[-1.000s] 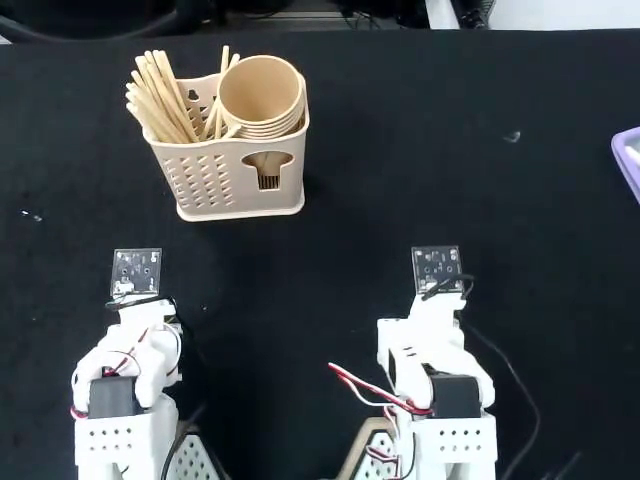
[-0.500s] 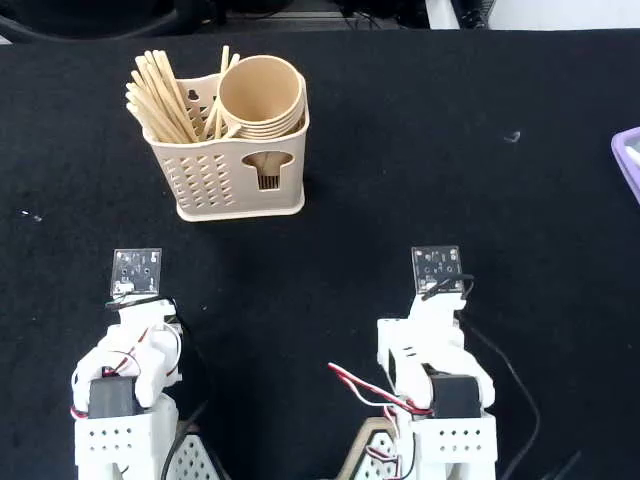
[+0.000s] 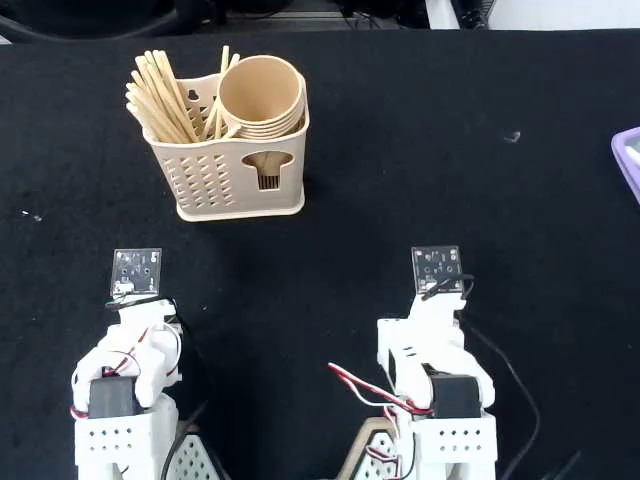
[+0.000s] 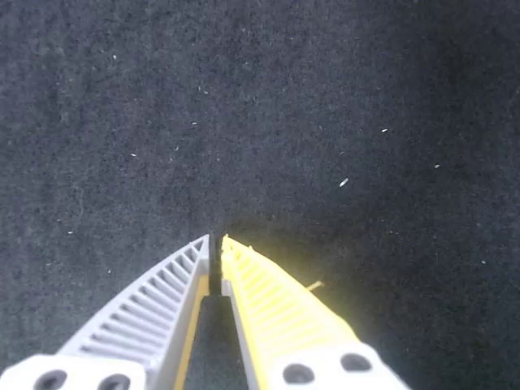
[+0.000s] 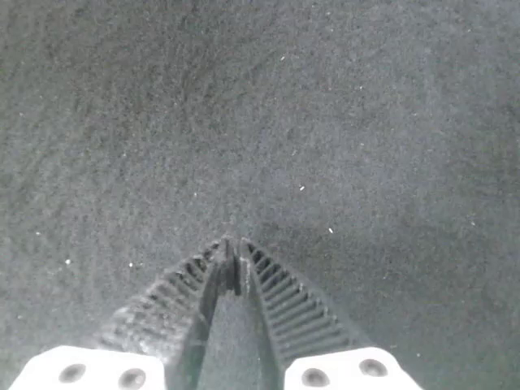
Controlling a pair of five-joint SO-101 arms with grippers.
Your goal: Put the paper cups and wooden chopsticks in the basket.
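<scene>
Already the stacked paper cups [image 3: 262, 95] and the wooden chopsticks [image 3: 160, 95] stand inside the beige basket [image 3: 235, 185], at the far left of the black table [image 3: 450, 150]. At the near edge, the left gripper [image 4: 215, 240] and the right gripper [image 5: 232, 242] each have their jaws together, holding nothing.

The left gripper [image 4: 216, 241] hangs over a black cloth [image 4: 325, 97]. It has one grey finger [image 4: 154, 305] and one yellow finger [image 4: 276, 305], both ribbed, and their tips meet with nothing between them. Behind the tips the two fingers spread apart into white mounts with round holes. A thin tan sliver [image 4: 314, 285] lies just beside the yellow finger. Pale bits of lint dot the cloth around the gripper, and a brighter fleck [image 4: 344, 183] lies well beyond the yellow finger's tip.
</scene>
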